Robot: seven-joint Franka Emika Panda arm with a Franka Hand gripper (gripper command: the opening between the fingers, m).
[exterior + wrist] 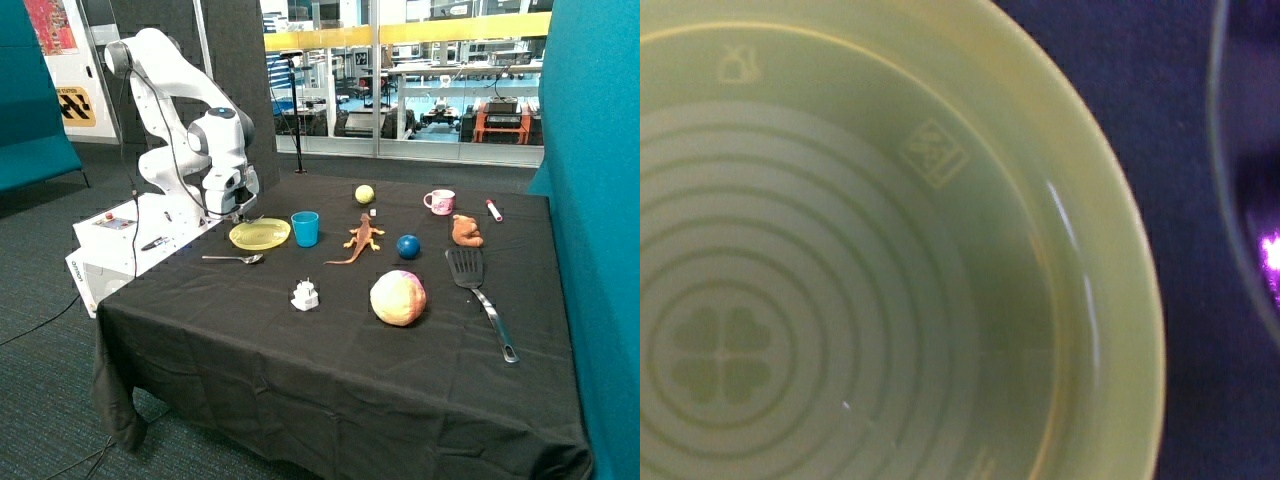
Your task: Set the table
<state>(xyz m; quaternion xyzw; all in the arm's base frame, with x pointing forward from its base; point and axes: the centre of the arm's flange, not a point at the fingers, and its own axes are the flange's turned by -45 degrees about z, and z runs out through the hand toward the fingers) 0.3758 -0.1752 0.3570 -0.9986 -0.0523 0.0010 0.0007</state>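
Jaw state can't be made out in either view. The gripper (237, 212) is down low at the edge of the yellow plate (260, 234), at the corner of the table (330, 370) nearest the white robot base box (120, 245).

Wrist view is filled by the plate (1110, 290): inside is bare, just embossed concentric rings and a four-leaf clover mark at centre, with black cloth beyond the rim.

Table is the big black-draped one filling most of the outside view, cloth hanging down its sides. On it:
- blue cup (305, 228) upright, just beside the plate; contents can't be seen
- metal spoon (235, 259) lying in front of the plate, apart from it
- pink mug (439, 202) upright near the far edge; inside not visible
- orange toy lizard (360, 239) between the cup and a blue ball (408, 246)
- yellow ball (365, 194) behind the lizard
- small white object (305, 295) near the middle front
- large pink-and-yellow ball (398, 298)
- black spatula (480, 298) with metal handle beside that ball
- brown plush toy (466, 231) and a marker (494, 210) near the far corner
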